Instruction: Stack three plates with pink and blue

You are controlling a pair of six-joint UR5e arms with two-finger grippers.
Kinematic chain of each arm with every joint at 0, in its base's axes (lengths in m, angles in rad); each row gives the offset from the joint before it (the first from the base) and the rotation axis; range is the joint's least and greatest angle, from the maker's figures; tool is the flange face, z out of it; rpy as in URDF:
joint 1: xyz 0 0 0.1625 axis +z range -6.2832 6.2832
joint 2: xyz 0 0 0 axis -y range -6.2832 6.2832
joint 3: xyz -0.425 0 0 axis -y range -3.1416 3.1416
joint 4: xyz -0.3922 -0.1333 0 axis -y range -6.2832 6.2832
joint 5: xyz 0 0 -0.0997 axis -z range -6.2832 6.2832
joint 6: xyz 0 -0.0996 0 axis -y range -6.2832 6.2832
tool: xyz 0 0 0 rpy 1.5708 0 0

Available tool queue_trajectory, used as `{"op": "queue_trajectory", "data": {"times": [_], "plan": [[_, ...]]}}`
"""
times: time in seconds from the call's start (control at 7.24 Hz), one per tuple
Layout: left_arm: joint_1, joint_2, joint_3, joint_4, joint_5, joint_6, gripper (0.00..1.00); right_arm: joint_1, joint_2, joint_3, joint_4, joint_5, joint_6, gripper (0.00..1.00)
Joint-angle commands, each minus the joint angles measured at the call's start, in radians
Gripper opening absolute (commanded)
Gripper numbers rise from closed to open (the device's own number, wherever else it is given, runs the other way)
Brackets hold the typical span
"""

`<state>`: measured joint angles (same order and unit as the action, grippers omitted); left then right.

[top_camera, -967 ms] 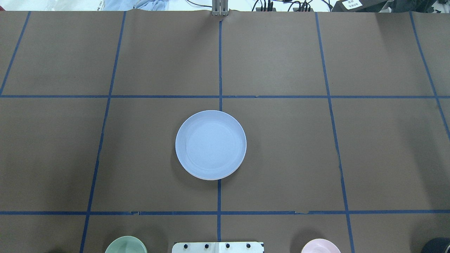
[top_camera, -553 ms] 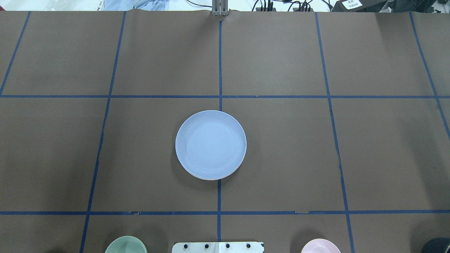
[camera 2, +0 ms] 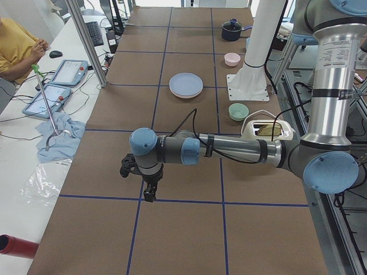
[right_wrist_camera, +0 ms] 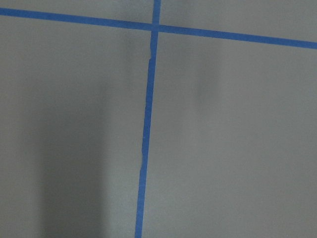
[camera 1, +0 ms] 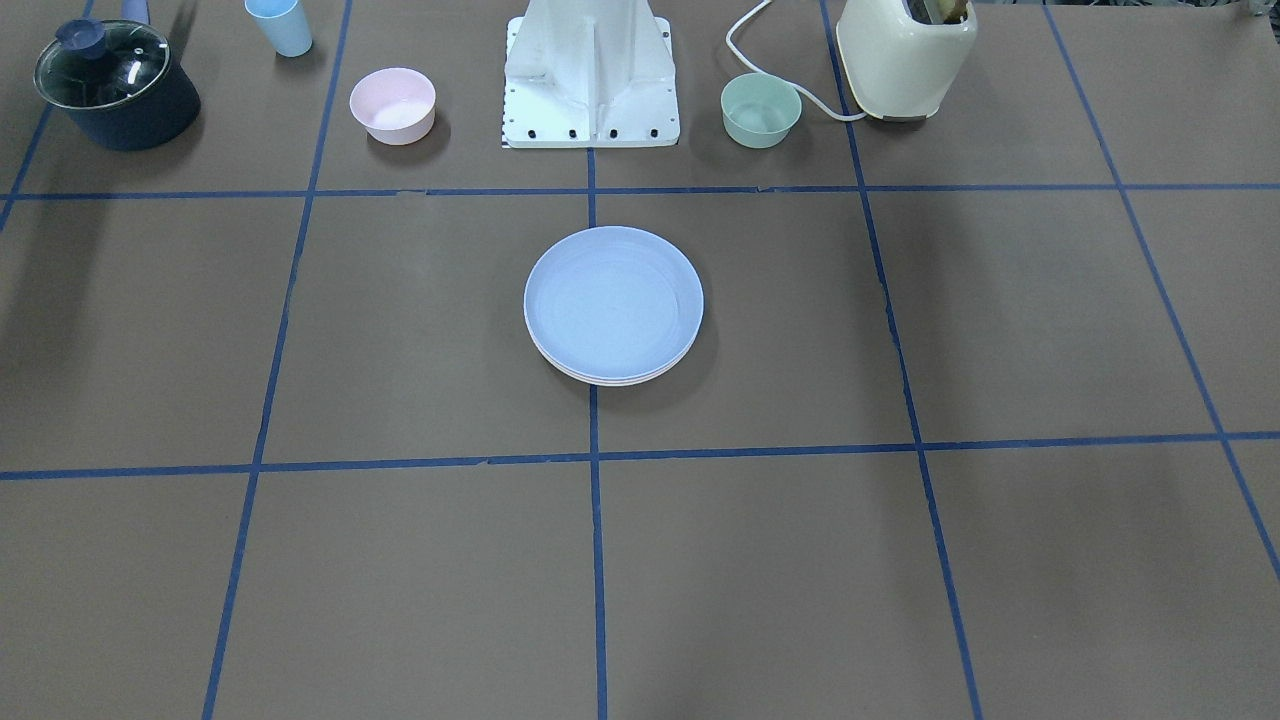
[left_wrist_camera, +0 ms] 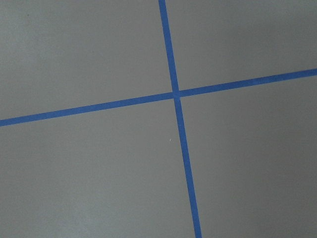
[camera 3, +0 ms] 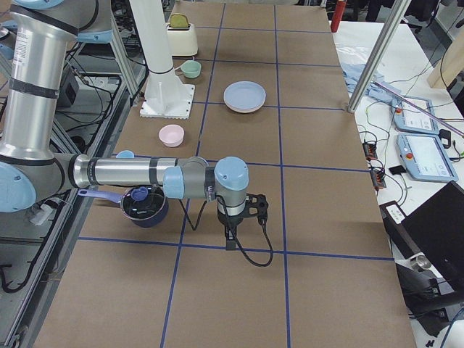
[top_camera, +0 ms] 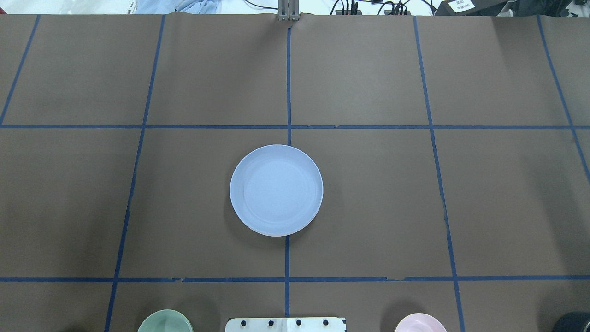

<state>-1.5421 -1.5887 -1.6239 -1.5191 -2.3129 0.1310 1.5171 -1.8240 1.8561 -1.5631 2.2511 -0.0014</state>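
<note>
the light blue plate (top_camera: pixel 276 190) sits on top of the plate stack (camera 1: pixel 610 379) in the middle of the tabletop (top_camera: pixel 368 207), right over a blue tape line (top_camera: pixel 288 83). in the front view two paler rims peek out under it, colours hard to call. the pink bowl (camera 1: pixel 392 103) and mint bowl (camera 1: pixel 760 110) sit either side of the robot's base (camera 1: pixel 590 80). the left end effector (camera 2: pixel 148 195) and right end effector (camera 3: pixel 230 243) point down, well apart from the stack. can't tell how far open either is, but neither holds anything.

Three plates (camera 1: pixel 613 303); two bowls (camera 1: pixel 392 105) (camera 1: pixel 761 110); one pot (camera 1: pixel 117 85), cup (camera 1: pixel 279 25), toaster (camera 1: pixel 905 55).
</note>
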Motion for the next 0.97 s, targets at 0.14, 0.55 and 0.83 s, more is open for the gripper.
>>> {"op": "queue_trajectory", "data": {"times": [0.14,0.55,0.83], "plan": [[0.004,0.001,0.033,-0.023,0.004,-0.007,1.00,0.000,0.000,0.000,-0.002,0.001,0.006,1.00],[0.004,0.001,0.038,-0.023,0.004,-0.007,1.00,-0.002,0.002,0.000,-0.002,0.002,0.007,1.00],[0.002,0.001,0.039,-0.023,0.001,-0.007,1.00,0.000,0.002,0.001,-0.002,0.002,0.006,1.00]]}}
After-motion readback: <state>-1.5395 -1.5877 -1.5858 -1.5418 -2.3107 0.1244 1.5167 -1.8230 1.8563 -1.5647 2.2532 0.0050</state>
